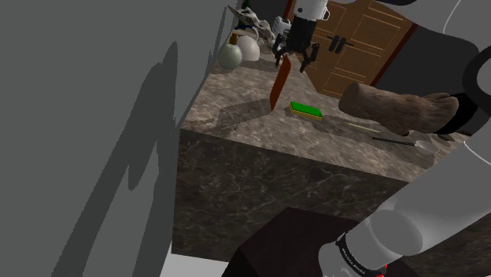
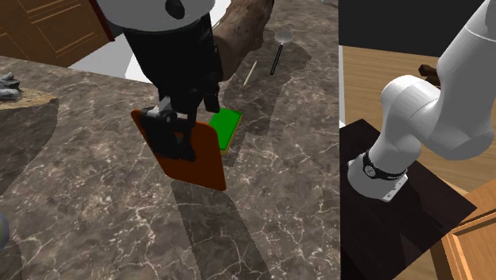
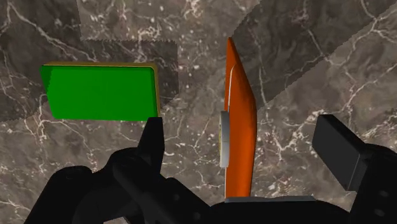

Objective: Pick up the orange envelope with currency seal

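Jaws wide, touching nothing; orange envelope edge-on between them, seal face mostly hidden.

I see the orange envelope upright and edge-on over the marbled counter, a pale round seal on one face.

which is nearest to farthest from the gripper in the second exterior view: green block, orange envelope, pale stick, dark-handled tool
From the gripper:
1. orange envelope, right at the gripper.
2. green block, beside the envelope, on the view's right.
3. pale stick, farther up the counter.
4. dark-handled tool, just past the stick.
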`<state>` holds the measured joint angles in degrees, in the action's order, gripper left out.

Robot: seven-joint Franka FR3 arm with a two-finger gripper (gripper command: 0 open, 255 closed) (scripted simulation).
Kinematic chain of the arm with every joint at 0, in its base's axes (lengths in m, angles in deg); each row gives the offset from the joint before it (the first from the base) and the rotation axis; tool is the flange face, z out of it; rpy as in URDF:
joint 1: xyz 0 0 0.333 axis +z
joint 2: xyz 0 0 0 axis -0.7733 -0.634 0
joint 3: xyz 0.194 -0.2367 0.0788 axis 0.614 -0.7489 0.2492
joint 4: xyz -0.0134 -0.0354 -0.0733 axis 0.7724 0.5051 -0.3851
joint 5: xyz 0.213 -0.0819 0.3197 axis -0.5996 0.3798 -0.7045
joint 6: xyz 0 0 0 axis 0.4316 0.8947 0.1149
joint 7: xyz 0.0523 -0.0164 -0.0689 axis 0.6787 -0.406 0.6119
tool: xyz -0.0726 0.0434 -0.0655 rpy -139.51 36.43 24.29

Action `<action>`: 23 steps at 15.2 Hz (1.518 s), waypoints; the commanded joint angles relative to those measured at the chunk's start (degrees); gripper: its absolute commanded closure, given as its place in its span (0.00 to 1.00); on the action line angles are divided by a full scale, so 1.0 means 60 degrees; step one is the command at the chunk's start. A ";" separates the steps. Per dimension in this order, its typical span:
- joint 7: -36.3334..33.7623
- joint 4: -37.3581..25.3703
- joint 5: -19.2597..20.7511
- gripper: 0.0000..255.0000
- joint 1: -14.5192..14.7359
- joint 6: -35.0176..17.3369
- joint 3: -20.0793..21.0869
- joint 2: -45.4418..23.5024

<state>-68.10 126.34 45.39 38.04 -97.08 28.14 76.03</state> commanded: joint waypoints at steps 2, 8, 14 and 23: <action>-0.0023 0.0300 -0.0005 0.00 0.0003 -0.0244 0.0002 0.0059; -0.0022 0.0273 -0.0002 1.00 0.0003 -0.0231 0.0003 0.0045; -0.0013 -0.0027 0.0000 1.00 0.0004 0.0028 0.0006 0.0004; 0.0025 -0.1711 0.0038 1.00 0.0024 0.1312 0.0024 -0.0398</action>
<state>-67.98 117.08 45.60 38.18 -90.11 28.28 73.75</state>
